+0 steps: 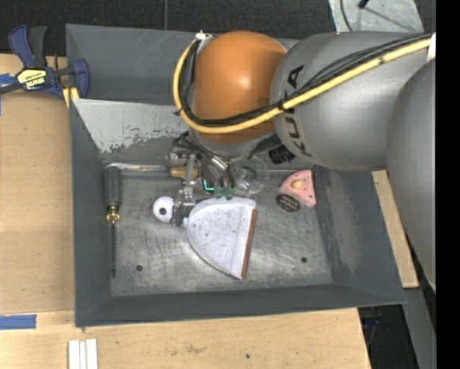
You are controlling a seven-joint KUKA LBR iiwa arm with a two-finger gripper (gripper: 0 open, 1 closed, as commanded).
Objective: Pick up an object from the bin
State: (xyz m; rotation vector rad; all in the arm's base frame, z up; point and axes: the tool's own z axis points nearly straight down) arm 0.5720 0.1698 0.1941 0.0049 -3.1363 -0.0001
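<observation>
wedge (220, 238), white with brown edge, just beside claw (206, 187), mid-bin

Lighting: moderate, from above. Orange wrist cover (237, 83): soft highlight on upper dome, underside dark. Grey arm (352, 106): broad pale sheen along top. Bin (87, 229): back wall brightly lit, floor dimmer, shadow beneath cover. White wedge-shaped pad (218, 237): brightest item on floor.
</observation>
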